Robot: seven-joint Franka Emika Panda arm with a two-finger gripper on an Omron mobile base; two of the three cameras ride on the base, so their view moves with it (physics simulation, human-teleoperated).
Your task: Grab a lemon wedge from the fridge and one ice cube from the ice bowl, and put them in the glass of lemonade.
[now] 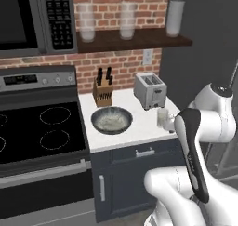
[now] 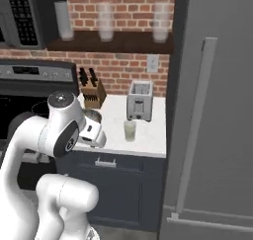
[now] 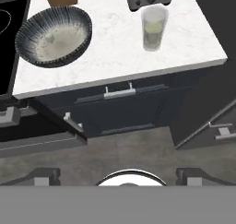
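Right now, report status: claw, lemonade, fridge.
Claw open, empty, above the floor before the counter. Glass of lemonade upright beside the ice bowl. Fridge door shut.

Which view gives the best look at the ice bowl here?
The hand view: the ice bowl is seen from above, rim and speckled inside unobstructed. The left base view shows it whole but smaller, beside the knife block. In the right base view the arm hides most of it.
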